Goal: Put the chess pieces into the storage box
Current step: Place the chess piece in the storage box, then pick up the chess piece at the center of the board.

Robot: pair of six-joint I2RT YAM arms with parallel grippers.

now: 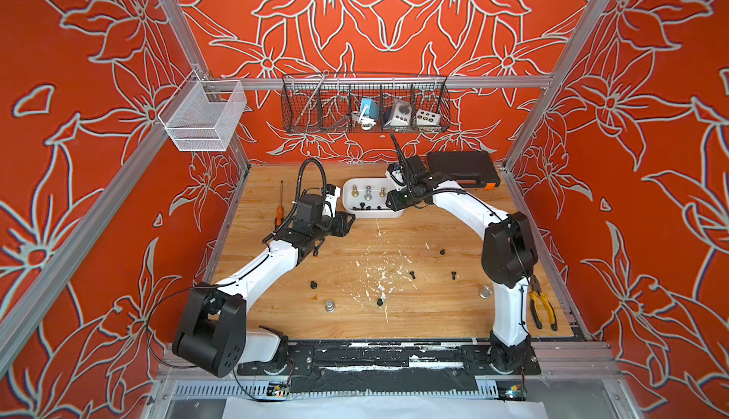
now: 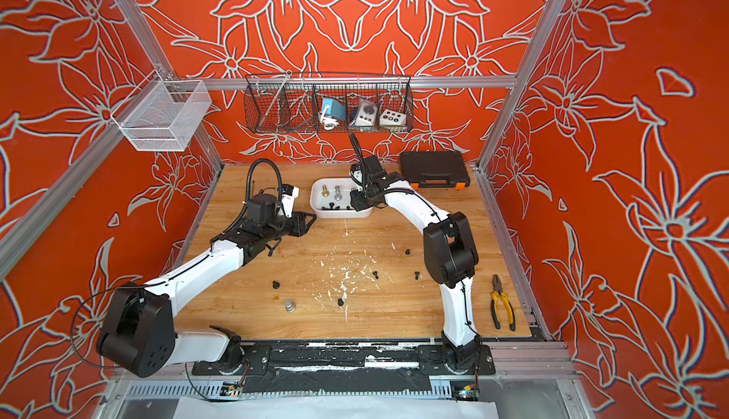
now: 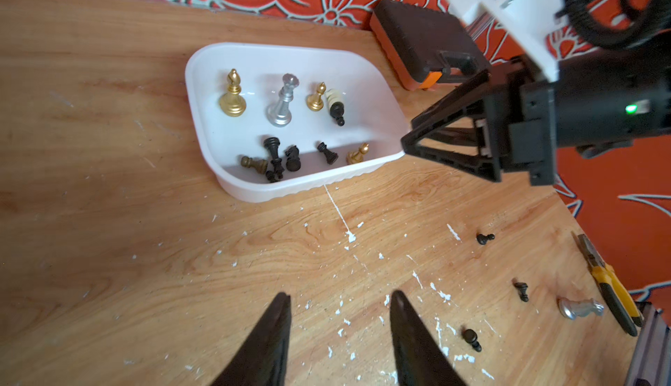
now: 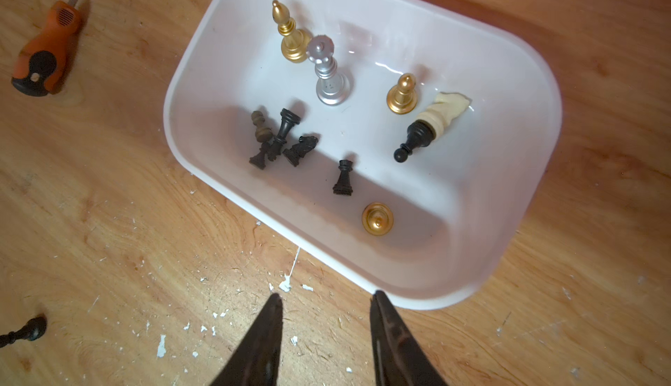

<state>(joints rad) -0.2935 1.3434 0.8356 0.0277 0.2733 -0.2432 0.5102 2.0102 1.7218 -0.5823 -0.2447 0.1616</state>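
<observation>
White plastic makes up the storage box [image 4: 483, 246]. It sits on the wooden table [image 4: 109, 202], right in front of the right pincer [image 4: 326, 293]. One tip of that pincer hangs over the near rim of the box. Its two fingers are apart and nothing is between them. The left pincer [image 3: 341, 293] is spread apart too, with nothing in it. The box lies ahead of it, a little way off.

Inside the box, past the right pincer's tips, are many chess pieces. Closest is a round gold piece [image 4: 377, 219]; I cannot tell if it stands or lies. Next comes a little black piece [image 4: 344, 178]. Further in, a gold bishop [image 4: 288, 32], a silver queen [image 4: 328, 71] and a gold pawn [image 4: 402, 94] stand up. A cream knight [image 4: 444, 113] lies on its side, touching a black pawn [image 4: 414, 140]. A heap of dark pieces [image 4: 279, 137] lies close together.

More are out on the table, well behind both pincers. There are five small black pieces [image 1: 412, 274] and two silver pieces [image 1: 329, 306].

An orange screwdriver [image 4: 47, 57] lies on the far side of the left pincer from the box. A black case [image 1: 463, 168] sits just past the right pincer.
</observation>
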